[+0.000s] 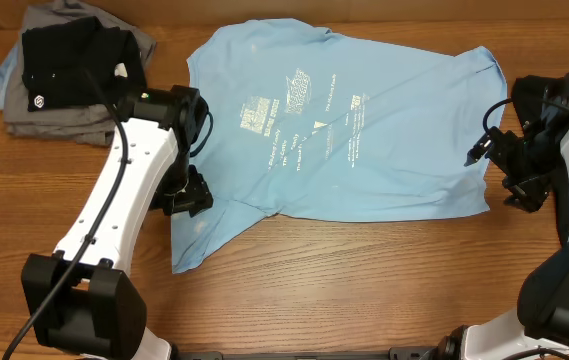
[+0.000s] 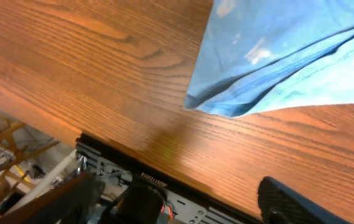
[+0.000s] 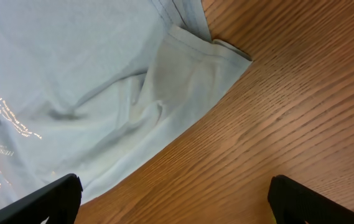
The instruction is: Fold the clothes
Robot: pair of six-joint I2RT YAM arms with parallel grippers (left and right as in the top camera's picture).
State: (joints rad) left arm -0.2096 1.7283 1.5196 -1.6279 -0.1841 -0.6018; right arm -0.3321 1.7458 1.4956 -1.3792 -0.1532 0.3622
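The light blue T-shirt (image 1: 344, 130) with white lettering lies spread across the table's middle, partly folded, one sleeve trailing toward the front left. My left gripper (image 1: 186, 195) is open and empty above the shirt's left edge; its wrist view shows a folded corner of the shirt (image 2: 276, 68) and bare wood between the fingers (image 2: 183, 202). My right gripper (image 1: 499, 160) is open and empty just off the shirt's right edge; its wrist view shows the shirt's sleeve (image 3: 183, 74) ahead and bare wood between the fingers (image 3: 173, 199).
A stack of grey garments (image 1: 84, 115) topped by a small black shirt with a white logo (image 1: 74, 60) sits at the back left. The table's front edge and frame (image 2: 164, 186) show in the left wrist view.
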